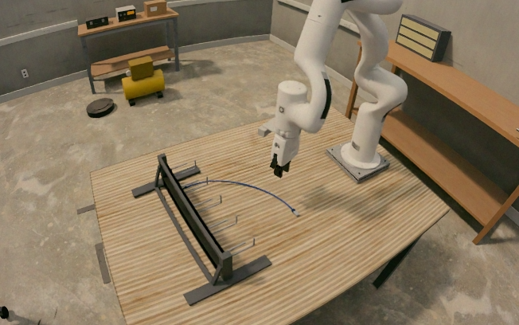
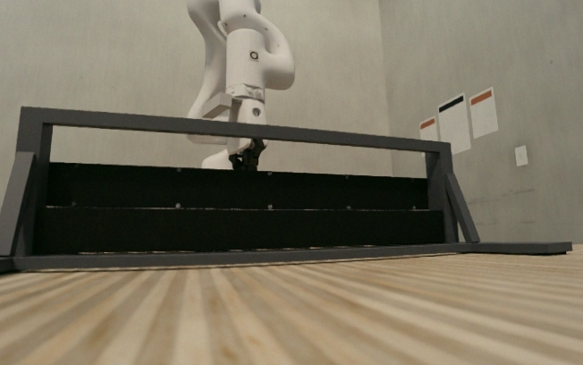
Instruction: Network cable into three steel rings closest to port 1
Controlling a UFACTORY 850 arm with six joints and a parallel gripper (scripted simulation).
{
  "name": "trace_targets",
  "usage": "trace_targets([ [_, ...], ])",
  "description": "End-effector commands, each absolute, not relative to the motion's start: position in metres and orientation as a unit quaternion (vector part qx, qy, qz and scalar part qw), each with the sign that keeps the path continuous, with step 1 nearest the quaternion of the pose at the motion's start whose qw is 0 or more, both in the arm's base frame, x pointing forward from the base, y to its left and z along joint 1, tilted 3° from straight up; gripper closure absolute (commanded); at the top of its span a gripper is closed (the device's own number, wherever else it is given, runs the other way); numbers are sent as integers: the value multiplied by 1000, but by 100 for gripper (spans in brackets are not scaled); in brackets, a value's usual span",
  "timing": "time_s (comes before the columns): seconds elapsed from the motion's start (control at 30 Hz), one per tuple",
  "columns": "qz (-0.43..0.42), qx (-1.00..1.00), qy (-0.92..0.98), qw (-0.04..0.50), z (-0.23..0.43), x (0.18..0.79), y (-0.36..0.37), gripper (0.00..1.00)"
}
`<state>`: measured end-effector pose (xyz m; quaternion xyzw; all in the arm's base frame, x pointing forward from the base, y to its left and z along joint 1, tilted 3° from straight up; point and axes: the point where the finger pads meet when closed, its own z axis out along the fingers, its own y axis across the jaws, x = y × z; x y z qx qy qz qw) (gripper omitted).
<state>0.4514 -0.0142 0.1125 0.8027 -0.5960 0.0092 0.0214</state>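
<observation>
The blue network cable (image 1: 255, 187) lies on the wooden table in an arc. One end meets the dark rack (image 1: 191, 217) near a steel ring (image 1: 200, 183); its free plug end (image 1: 295, 213) rests on the table. Several steel rings stick out of the rack's face towards the arm. My gripper (image 1: 280, 170) hangs above the table, above and behind the cable's arc, apart from it. Its fingers are closed with nothing between them. In the exterior view the gripper (image 2: 247, 160) shows behind the rack (image 2: 232, 210), which hides the cable and rings.
The arm's base plate (image 1: 357, 162) is bolted at the table's far right. The rack's feet (image 1: 227, 280) spread over the left of the table. A wooden shelf unit (image 1: 446, 119) stands beyond the table's right edge.
</observation>
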Motion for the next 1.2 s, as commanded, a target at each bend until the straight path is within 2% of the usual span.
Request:
trace_targets([
  [0.0,10,803,-596,21,102,452,-15,65],
  [0.67,10,803,-596,21,20,451,-19,65],
  [1.17,10,803,-596,21,-1,451,-20,65],
])
